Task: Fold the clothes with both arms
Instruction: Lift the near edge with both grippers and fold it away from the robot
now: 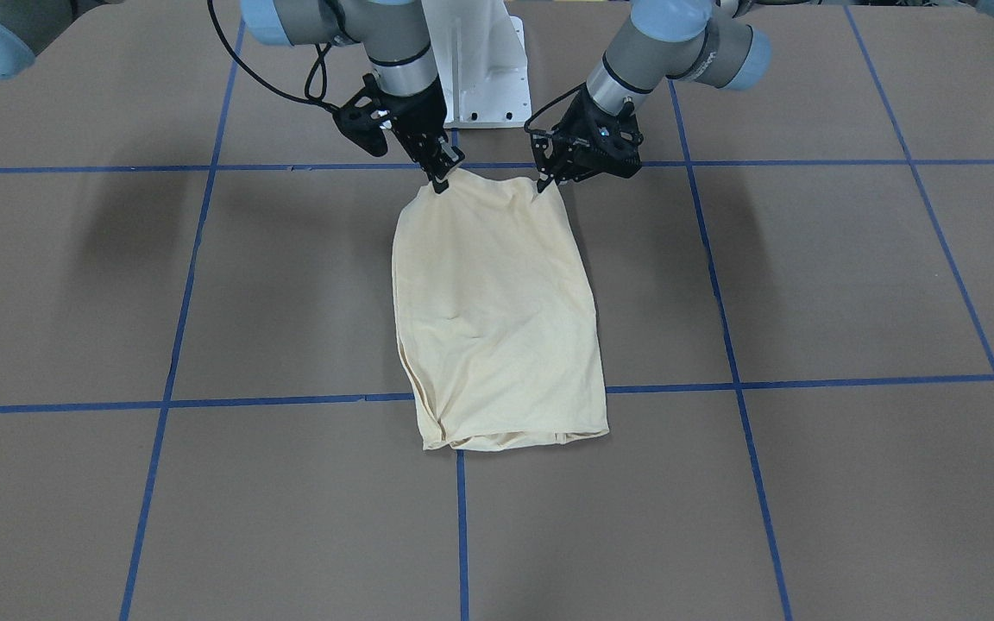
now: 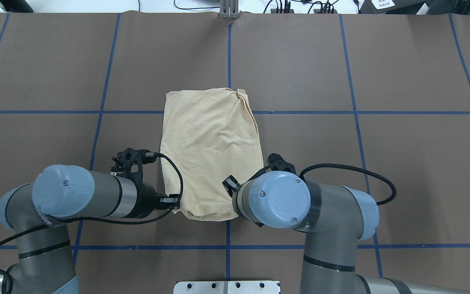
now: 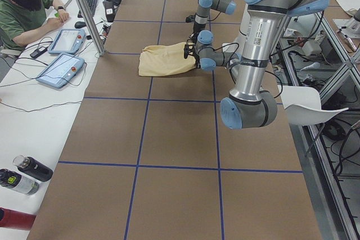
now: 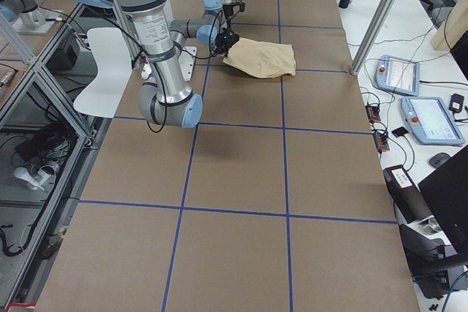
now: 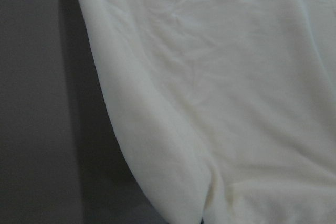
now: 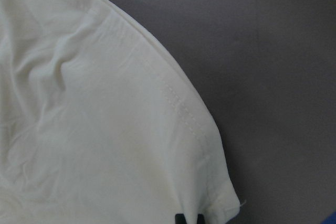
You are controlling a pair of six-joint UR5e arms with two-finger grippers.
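The pale cream-yellow shirt [image 1: 497,310] lies folded into a long narrow rectangle in the middle of the brown table; its print and neck label are hidden. It also shows in the overhead view [image 2: 208,151]. My left gripper [image 1: 542,183] is shut on the shirt's near corner on its side. My right gripper [image 1: 439,184] is shut on the other near corner. Both corners are pulled up slightly into peaks. In the overhead view the left gripper [image 2: 176,206] sits at the shirt's near edge; the right gripper is hidden under its wrist. Fabric partly fills the left wrist view [image 5: 220,93] and the right wrist view [image 6: 94,129].
The white pedestal base [image 1: 480,69] stands just behind the grippers. Blue tape lines [image 1: 462,517] grid the table. In the exterior left view an operator [image 3: 25,12] sits by two tablets [image 3: 62,68], with bottles [image 3: 25,172] on the side bench.
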